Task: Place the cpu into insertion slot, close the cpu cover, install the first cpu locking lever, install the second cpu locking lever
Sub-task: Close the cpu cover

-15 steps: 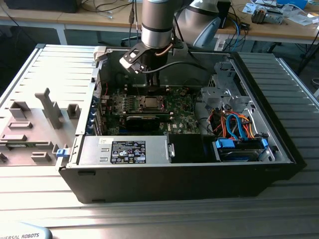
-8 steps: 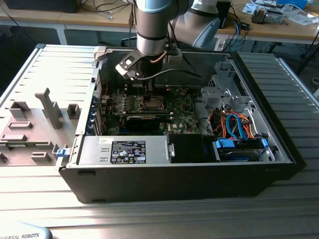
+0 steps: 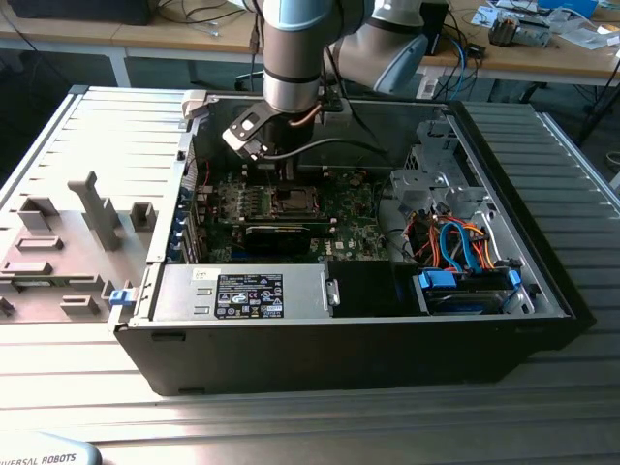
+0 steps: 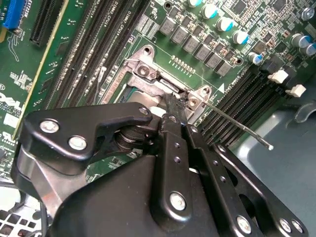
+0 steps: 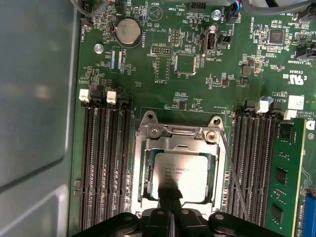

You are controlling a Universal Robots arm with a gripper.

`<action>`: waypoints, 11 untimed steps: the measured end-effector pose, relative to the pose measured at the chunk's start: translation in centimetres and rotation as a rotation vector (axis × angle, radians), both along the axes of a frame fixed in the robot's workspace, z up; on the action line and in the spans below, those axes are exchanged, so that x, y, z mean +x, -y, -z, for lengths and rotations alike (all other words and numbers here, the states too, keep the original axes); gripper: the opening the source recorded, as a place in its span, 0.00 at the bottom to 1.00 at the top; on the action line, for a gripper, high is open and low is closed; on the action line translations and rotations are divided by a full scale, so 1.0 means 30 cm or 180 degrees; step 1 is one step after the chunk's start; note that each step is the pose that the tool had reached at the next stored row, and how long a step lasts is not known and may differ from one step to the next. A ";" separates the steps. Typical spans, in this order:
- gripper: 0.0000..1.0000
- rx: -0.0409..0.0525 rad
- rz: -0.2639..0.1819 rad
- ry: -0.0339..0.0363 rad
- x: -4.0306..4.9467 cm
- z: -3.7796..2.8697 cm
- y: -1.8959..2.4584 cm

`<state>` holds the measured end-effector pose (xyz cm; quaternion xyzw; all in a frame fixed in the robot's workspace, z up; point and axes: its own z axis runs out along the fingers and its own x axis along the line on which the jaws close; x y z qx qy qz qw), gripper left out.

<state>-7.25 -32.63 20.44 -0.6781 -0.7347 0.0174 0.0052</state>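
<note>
grey fixture tray (image 3: 58,262) at the exterior view's left, open computer case (image 3: 339,354) beside it. in the first wrist view, cpu (image 5: 185,168) seated in insertion slot (image 5: 139,187), framed by lowered cpu cover (image 5: 183,140); gripper (image 5: 170,193) fingers pressed together over the cpu's edge; thin lever rod (image 5: 232,173) alongside.

Exterior view: bright, diffuse room light washes the ribbed grey table (image 3: 291,426) pale in the foreground, while the inside of the open computer case (image 3: 339,354) lies in shade. First wrist view: the green motherboard (image 5: 197,94) is evenly lit, with a faint glare patch on the grey case wall (image 5: 34,94). Second wrist view: the black gripper (image 4: 170,103) carries small highlights on its screws
</note>
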 end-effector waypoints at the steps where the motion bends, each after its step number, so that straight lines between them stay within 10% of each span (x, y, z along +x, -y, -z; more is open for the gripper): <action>1: 0.11 0.0000 -0.0001 0.0002 0.016 0.000 0.000; 11: 0.11 -0.0001 -0.0001 -0.0001 0.048 -0.057 0.000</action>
